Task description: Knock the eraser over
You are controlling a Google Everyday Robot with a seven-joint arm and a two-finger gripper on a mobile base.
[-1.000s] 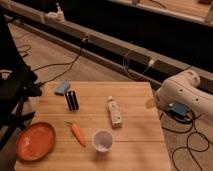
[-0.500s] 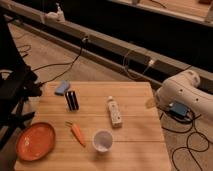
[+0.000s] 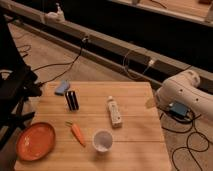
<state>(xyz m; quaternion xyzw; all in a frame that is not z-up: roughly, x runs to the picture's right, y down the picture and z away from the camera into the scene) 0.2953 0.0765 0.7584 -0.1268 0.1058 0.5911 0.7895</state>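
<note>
Standing dark striped rectangular eraser (image 3: 72,100) on wooden table (image 3: 134,96), gripper (image 3: 150,103) at right edge, grip unclear.

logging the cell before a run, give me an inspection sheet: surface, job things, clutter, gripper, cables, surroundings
surface: wooden table, with items on its left and middle.
job's things: eraser stands upright at the back left, not yet knocked over.
clutter: light-blue piece behind the eraser; white bottle lying down; carrot; white cup; orange plate at the front left.
grippers: gripper is at the table's right edge on the white arm, well apart from the eraser.
cables: floor cables behind the table; right-side cables.
surroundings: dark frame at the left; ledge behind.
</note>
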